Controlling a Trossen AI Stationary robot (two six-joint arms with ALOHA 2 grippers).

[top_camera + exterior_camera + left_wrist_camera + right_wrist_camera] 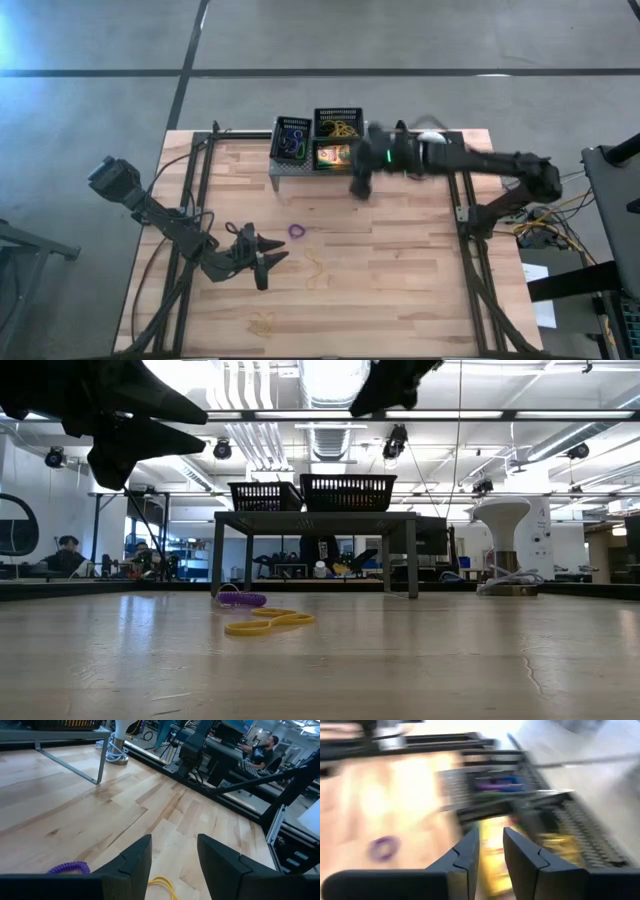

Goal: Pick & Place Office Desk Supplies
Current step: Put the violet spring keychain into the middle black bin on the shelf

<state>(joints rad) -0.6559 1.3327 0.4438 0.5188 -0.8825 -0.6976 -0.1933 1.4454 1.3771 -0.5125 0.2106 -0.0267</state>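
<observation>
From above, the right gripper (pixel 360 185) is hanging just in front of the mesh rack (pixel 300 168) with nothing in it. It looks to be between placements, and the next move calls for a reach to the tan rubber bands lying loose at the front of the table. The left black basket (pixel 291 139) is holding purple and blue bands, the right basket (pixel 340 123) a tangle of tan rubber bands, and a crayon box (pixel 333 154) is sitting in front of that basket. The left gripper (pixel 266 262) is waiting, fingers spread and empty, beside a tan rubber band (pixel 315 268).

At table height, the purple band and a yellow band (pixel 268 621) are lying in front of the rack.

The left wrist view is showing its fingers (pixel 131 862) parted — nothing between them.

The right wrist view is showing a narrow gap between its fingers (pixel 466 851) — empty, over the rack and yellow boxes.
</observation>
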